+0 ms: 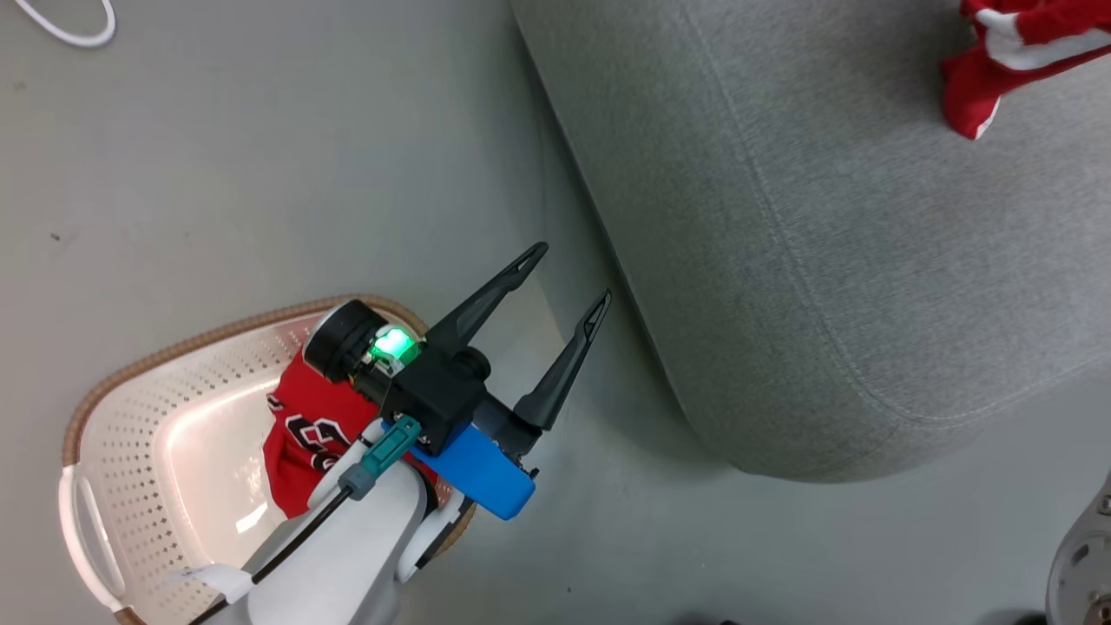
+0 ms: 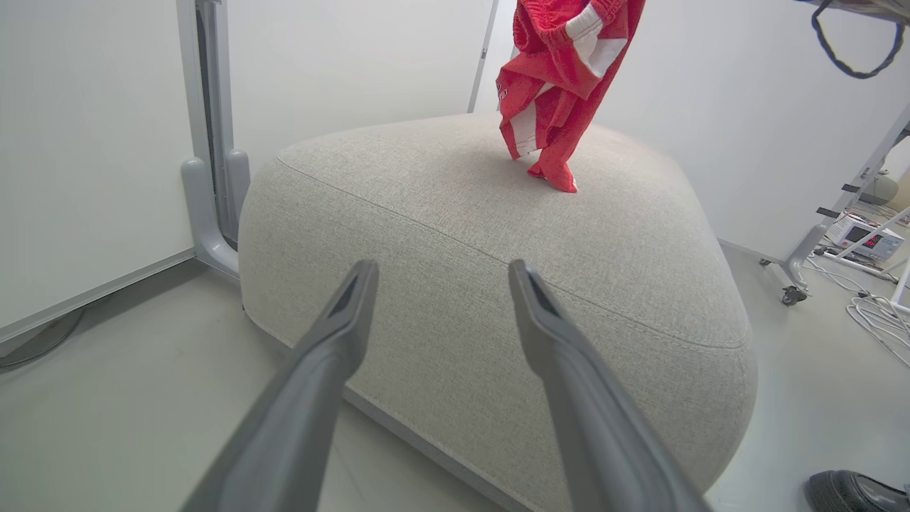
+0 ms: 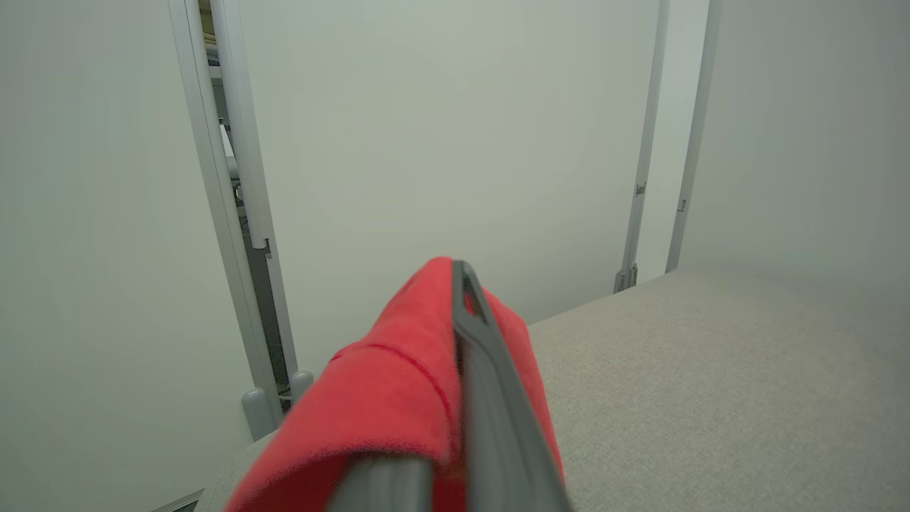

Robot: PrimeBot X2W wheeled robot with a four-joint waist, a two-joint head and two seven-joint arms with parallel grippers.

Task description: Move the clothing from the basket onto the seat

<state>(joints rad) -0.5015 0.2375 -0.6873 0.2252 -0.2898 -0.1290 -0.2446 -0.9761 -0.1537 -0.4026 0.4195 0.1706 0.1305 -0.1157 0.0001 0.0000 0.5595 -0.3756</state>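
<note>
Woven matt cloth seat (image 1: 833,260), perforated glossy plastic basket (image 1: 139,451), soft red clothing (image 1: 304,434)

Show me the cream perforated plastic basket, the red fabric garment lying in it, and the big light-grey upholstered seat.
Cream perforated plastic basket (image 1: 130,434): head view, on its dotted inner wall.
Red fabric garment (image 1: 288,470): head view, below its black-and-white print.
Light-grey upholstered seat (image 1: 781,260): head view, on its bare top.

A white cable loop (image 1: 80,42) is seen at the upper left of the head view, on grey floor (image 1: 217,174). In the left wrist view, a black shoe (image 2: 853,491) is shown at the lower right; a red-digit device (image 2: 867,238) and floor cables (image 2: 878,316) are seen at the right edge.
</note>
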